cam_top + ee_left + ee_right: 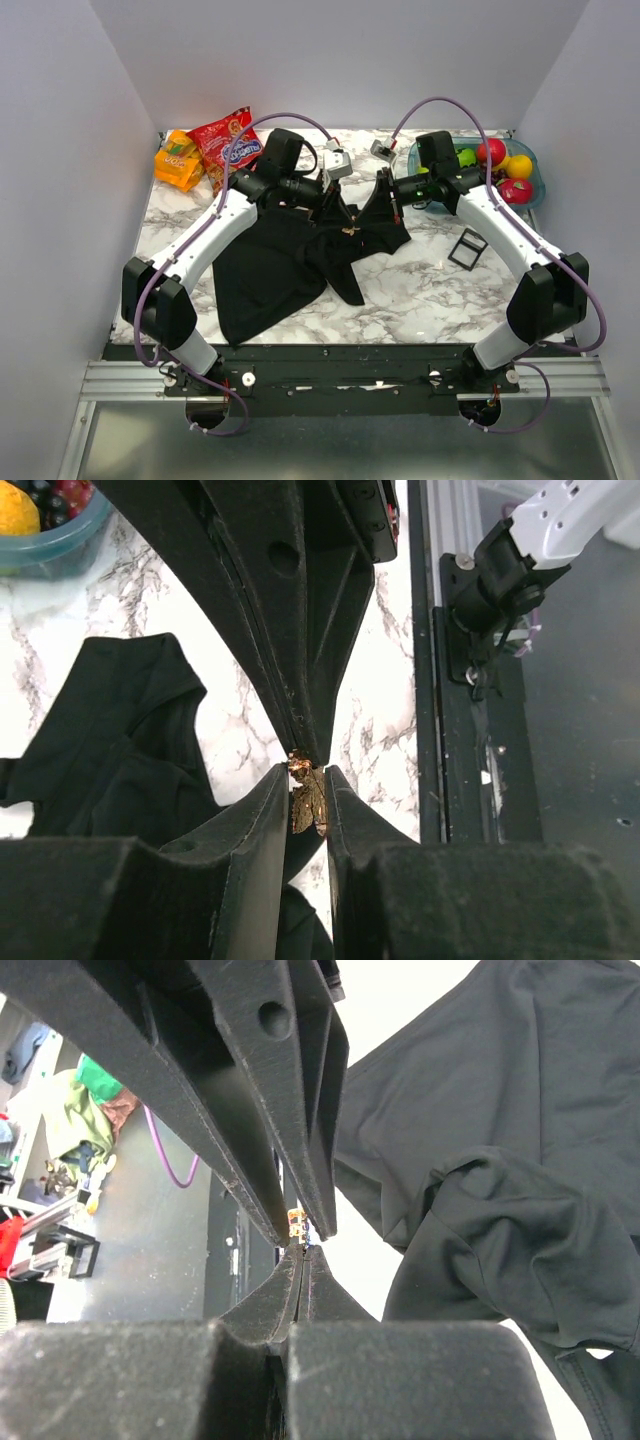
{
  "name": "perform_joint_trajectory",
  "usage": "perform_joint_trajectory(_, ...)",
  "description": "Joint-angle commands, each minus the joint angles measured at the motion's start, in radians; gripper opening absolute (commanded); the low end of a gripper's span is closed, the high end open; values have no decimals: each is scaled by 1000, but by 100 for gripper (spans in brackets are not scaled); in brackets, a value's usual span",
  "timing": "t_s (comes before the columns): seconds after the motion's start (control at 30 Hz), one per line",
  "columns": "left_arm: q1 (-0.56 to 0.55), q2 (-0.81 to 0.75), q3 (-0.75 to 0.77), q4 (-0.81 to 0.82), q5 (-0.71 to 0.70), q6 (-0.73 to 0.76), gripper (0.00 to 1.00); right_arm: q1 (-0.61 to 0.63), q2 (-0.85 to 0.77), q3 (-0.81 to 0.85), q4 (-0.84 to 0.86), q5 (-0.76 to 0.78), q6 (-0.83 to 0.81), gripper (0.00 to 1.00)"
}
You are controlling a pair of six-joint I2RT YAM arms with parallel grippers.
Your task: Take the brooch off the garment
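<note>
On the marble table the black garment lies crumpled, and over its far part the left gripper pinches the brooch between narrow-set fingers, with the tightly closed right gripper touching the brooch's upper end.

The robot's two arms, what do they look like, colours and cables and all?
Both the left arm and the right arm have white links with chunky black joint housings. A lilac cable loops along each. The left gripper and right gripper have matte black fingers tapering to thin tips, lightly scuffed.
</note>
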State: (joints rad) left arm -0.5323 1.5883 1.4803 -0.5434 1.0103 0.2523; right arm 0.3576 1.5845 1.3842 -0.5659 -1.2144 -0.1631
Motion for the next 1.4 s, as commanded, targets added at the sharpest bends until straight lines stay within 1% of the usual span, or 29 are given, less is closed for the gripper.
perform_joint_trajectory(0.0,-8,-2,40,-76,-79,110,27,-8,6,-13,32,-60,31,0)
perform_joint_trajectory(0.13,-11,2,49,-76,-110,116,26,-8,5,-16,37,-74,39,0)
perform_joint_trajectory(0.3,-23,4,55,-70,-183,128,21,-8,-1,-20,37,-79,40,0)
perform_joint_trajectory(0.53,-21,-5,97,-108,-279,188,21,-11,-12,-40,37,-71,36,0)
perform_joint_trajectory(0.63,-20,-16,110,-130,-286,209,23,-14,-12,-43,37,-63,34,0)
perform_joint_trajectory(0.73,-15,-30,118,-155,-263,219,25,-19,-8,-45,37,-51,34,0)
perform_joint_trajectory(0.87,-17,-45,112,-174,-246,229,31,-17,0,-40,37,-48,33,0)
perform_joint_trajectory(1.0,-15,-53,118,-181,-242,229,34,-17,8,-31,37,-47,33,0)
perform_joint_trajectory(1.07,-9,-56,130,-176,-213,210,36,-19,8,-30,37,-43,33,0)
perform_joint_trajectory(1.17,15,-53,169,-145,-148,121,44,-20,5,-36,38,-31,28,0)
perform_joint_trajectory(1.2,20,-50,178,-121,-106,89,45,-19,3,-37,38,-27,27,0)
perform_joint_trajectory(1.27,35,-47,198,-95,-76,9,48,-19,0,-42,38,-16,19,0)
perform_joint_trajectory(1.37,61,-45,199,-41,-44,-77,49,-23,-6,-45,37,-8,14,0)
